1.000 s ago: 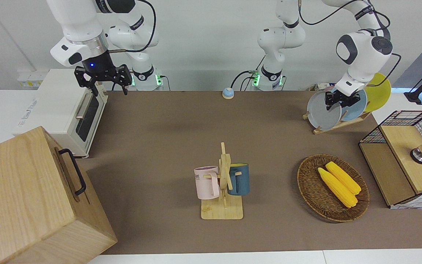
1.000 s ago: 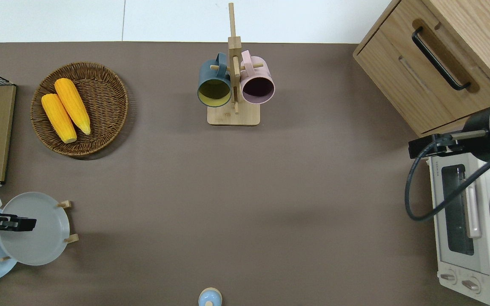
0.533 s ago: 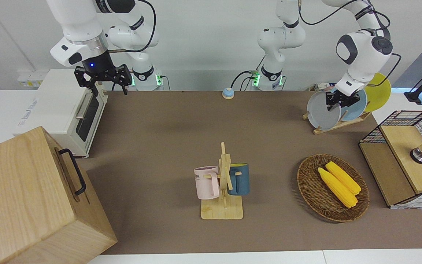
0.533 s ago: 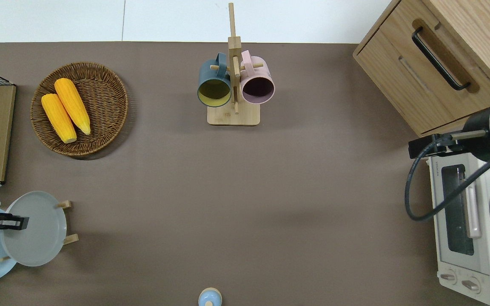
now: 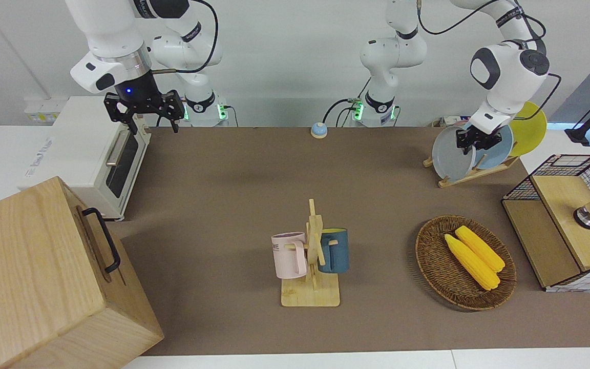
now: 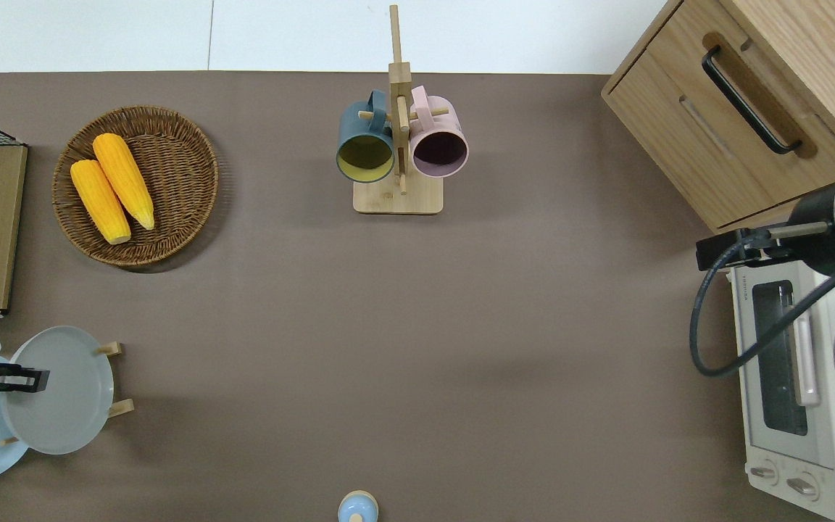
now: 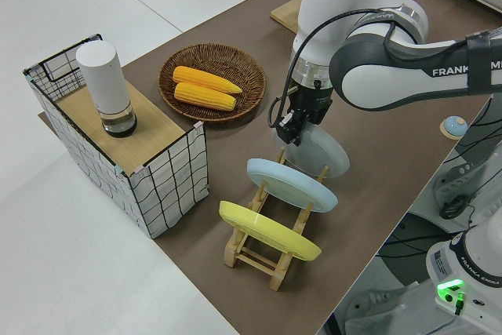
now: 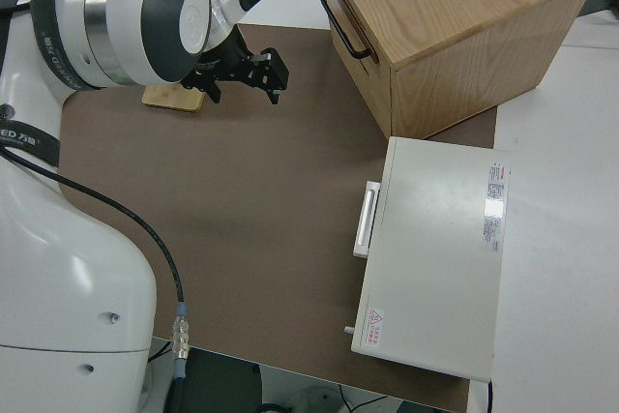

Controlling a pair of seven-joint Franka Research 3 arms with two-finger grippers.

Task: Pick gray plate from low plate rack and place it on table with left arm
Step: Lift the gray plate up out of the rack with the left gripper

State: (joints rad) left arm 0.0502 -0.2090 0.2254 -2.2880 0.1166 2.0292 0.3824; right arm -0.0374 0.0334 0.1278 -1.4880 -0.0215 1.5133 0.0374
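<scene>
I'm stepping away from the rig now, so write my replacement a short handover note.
Left gripper: at the top rim of the round pale gray plate; it has closed on the rim.
Right arm: parked, right gripper open.
Gray plate leans in the low light-wood plate rack, at the left arm's end of the brown-matted table.
Done: reach to plate, grip.
Left: lift out, lay on table.

Four fixed cameras, placed relative to the mug stand (image 5: 311, 256).

Front: across the table (image 5: 233, 195), facing the robots, stand nearest the lens. Overhead: straight down, stand (image 6: 398, 116) near the top edge. Left side: raised, close over the low plate rack (image 7: 271, 253), looking diagonally toward the stand. Right side: above the toaster oven (image 8: 435, 249). Front and overhead share the middle of the tabletop.
</scene>
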